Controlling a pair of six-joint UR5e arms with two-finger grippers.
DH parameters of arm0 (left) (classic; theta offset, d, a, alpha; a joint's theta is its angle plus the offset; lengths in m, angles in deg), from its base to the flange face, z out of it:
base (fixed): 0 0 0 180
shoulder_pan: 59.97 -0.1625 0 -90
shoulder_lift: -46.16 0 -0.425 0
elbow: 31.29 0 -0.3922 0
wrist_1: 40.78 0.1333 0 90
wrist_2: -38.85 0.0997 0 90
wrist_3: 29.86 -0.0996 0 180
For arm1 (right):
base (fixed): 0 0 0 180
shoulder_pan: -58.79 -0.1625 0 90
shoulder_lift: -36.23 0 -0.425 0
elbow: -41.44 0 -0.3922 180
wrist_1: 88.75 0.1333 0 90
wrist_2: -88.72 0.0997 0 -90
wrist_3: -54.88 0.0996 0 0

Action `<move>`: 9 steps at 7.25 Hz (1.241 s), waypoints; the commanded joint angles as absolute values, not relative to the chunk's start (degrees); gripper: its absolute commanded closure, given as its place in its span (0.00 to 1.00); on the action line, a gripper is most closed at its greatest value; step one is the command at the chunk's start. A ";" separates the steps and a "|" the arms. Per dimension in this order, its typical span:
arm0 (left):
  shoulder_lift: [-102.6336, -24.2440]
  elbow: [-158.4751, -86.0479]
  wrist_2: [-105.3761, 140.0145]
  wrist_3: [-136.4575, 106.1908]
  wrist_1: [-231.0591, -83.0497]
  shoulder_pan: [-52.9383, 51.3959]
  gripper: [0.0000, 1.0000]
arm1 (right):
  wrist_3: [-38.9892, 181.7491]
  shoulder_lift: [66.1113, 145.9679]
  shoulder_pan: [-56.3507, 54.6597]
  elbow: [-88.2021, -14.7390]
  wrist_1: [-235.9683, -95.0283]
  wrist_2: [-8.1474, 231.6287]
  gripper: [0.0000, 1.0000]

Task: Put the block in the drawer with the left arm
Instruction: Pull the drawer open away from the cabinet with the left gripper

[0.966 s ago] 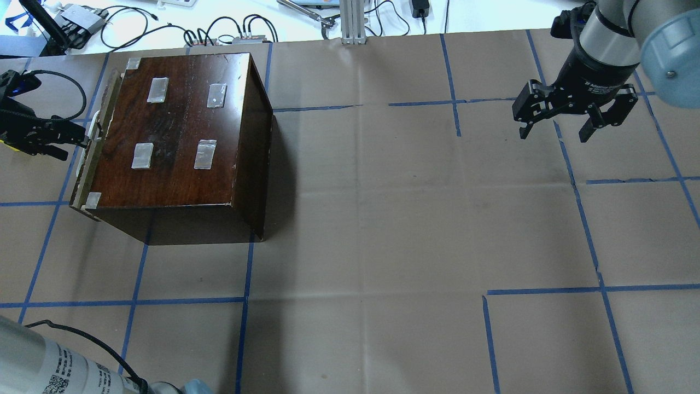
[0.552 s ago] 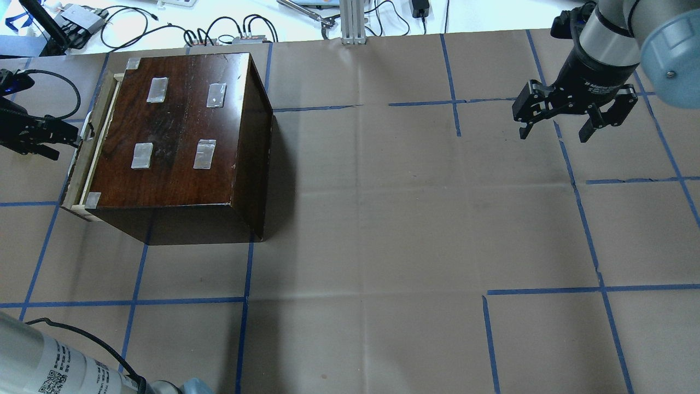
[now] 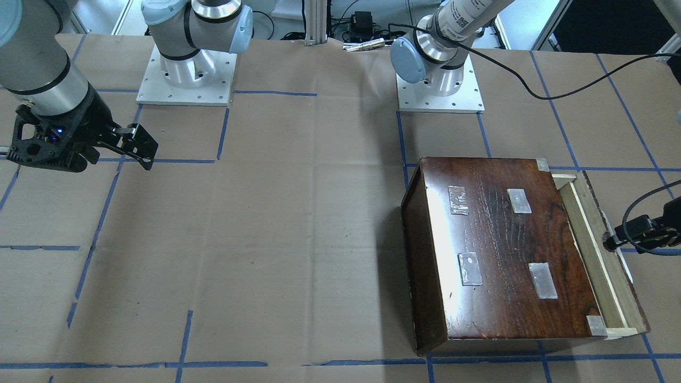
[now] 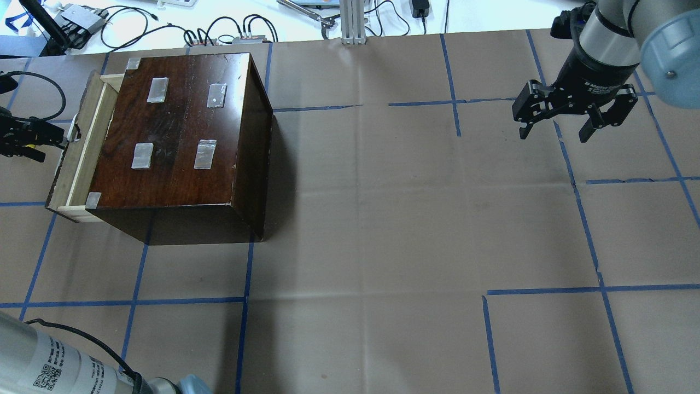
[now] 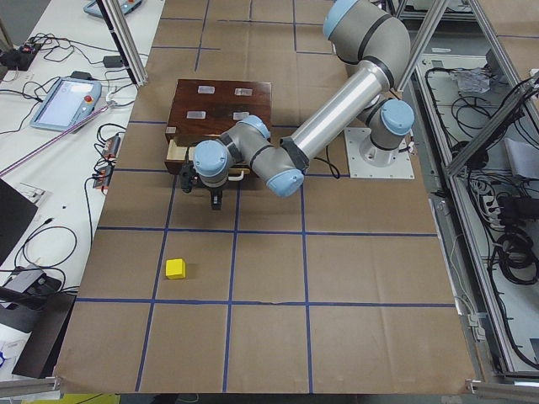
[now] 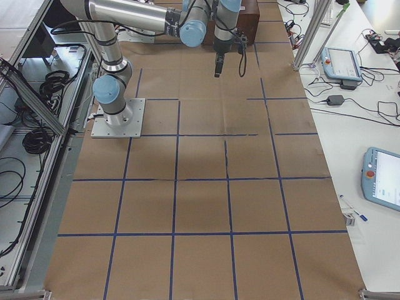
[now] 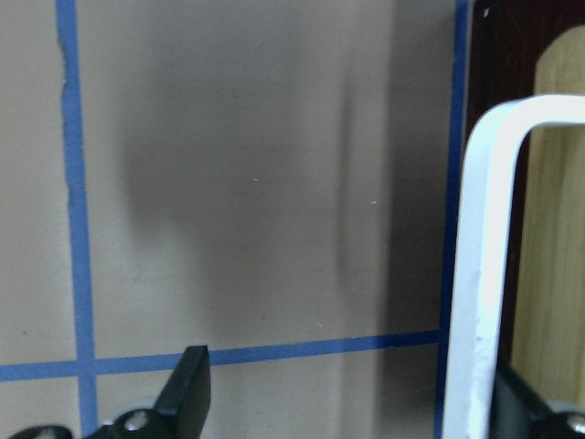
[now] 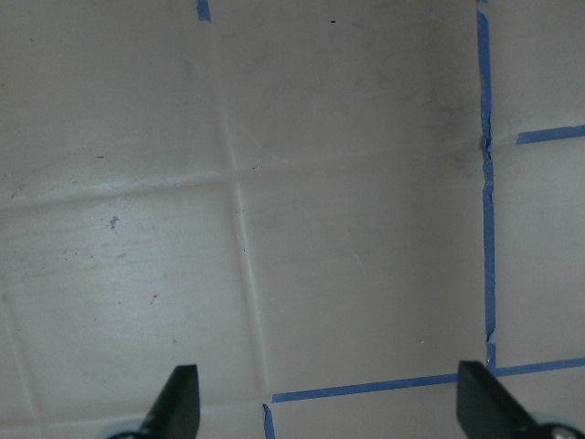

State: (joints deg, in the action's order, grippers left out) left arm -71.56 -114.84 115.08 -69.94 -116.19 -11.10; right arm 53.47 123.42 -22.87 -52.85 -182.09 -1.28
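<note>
The small yellow block (image 5: 175, 268) lies on the paper and shows whole only in the exterior left view, apart from the box. The drawer (image 4: 71, 164) of the dark-brown box (image 4: 175, 137) is pulled partly out; its pale wooden rim shows (image 3: 590, 239). My left gripper (image 4: 52, 143) is at the drawer front. In the left wrist view (image 7: 352, 384) its jaws stand wide apart, with the drawer's white handle (image 7: 484, 274) just inside the right finger (image 7: 516, 402). My right gripper (image 4: 553, 132) hangs open and empty over bare paper at the far right (image 8: 324, 402).
Brown paper with blue tape lines (image 4: 454, 102) covers the table. Cables and devices (image 4: 229, 33) lie along the far edge. The left arm's black cable (image 3: 532, 85) loops over the table beside the box.
The drawer has slid further out of the box to the left. My left gripper has moved left with its handle. The right arm has not moved.
</note>
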 commanded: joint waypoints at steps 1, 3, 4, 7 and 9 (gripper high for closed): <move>-72.49 -113.65 115.84 -70.38 -116.19 -11.63 0.01 | 53.47 123.42 -22.86 -52.87 -182.09 -1.28 0.00; -73.20 -112.25 116.02 -71.34 -116.27 -11.71 0.02 | 53.47 123.42 -22.86 -52.78 -182.09 -1.28 0.00; -73.29 -112.07 116.11 -71.78 -116.27 -11.71 0.01 | 53.47 123.42 -22.86 -52.78 -182.09 -1.28 0.00; -73.37 -111.89 117.87 -72.40 -116.27 -11.80 0.01 | 53.47 123.42 -22.86 -52.78 -182.09 -1.28 0.00; -73.29 -111.71 118.04 -72.58 -115.93 -11.80 0.01 | 53.47 123.42 -22.86 -52.87 -182.09 -1.28 0.00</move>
